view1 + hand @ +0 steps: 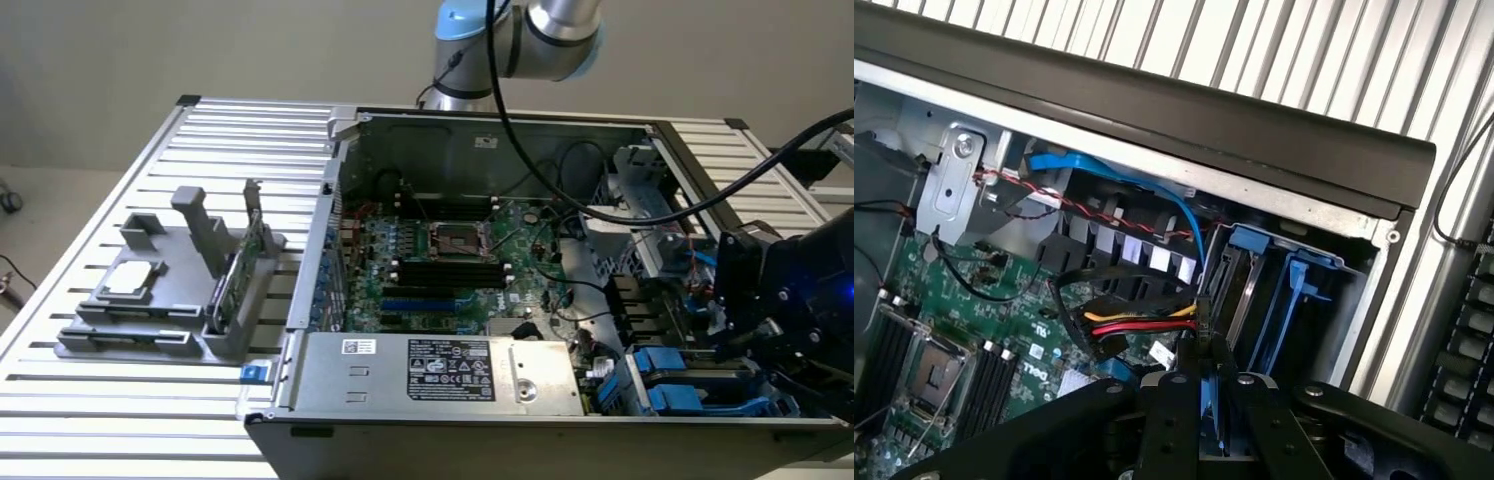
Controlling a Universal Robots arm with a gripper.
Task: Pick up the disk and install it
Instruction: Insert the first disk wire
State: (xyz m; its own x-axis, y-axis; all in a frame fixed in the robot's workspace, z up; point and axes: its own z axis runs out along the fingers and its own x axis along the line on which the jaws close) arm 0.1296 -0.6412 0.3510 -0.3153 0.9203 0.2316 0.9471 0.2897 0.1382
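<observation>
An open computer case is laid on its side on the slatted metal desk, and everything else is placed in relation to it. The arm is seen coming from behind the case's far wall. The black claw is lowered into the case at the end toward the exterior view's right. In the wrist view the claw is seen closed on a thin blue-edged slab, taken to be the disk, which is held edge-on between the two fingers. The disk is thus found inside the case, just beside the drive bay, whose blue plastic brackets are fixed in the case's corner. Whether the disk touches the bay cannot be told.

A bundle of red, yellow and black wires is seen close to the claw, and a blue cable is run along the case's inner wall. The green motherboard is mounted on the case floor, and the grey power supply is set against the near wall.

Outside the case, toward the exterior view's left, a grey fixture is placed on the desk. A small square silver chip and a thin upright card are carried on it.
</observation>
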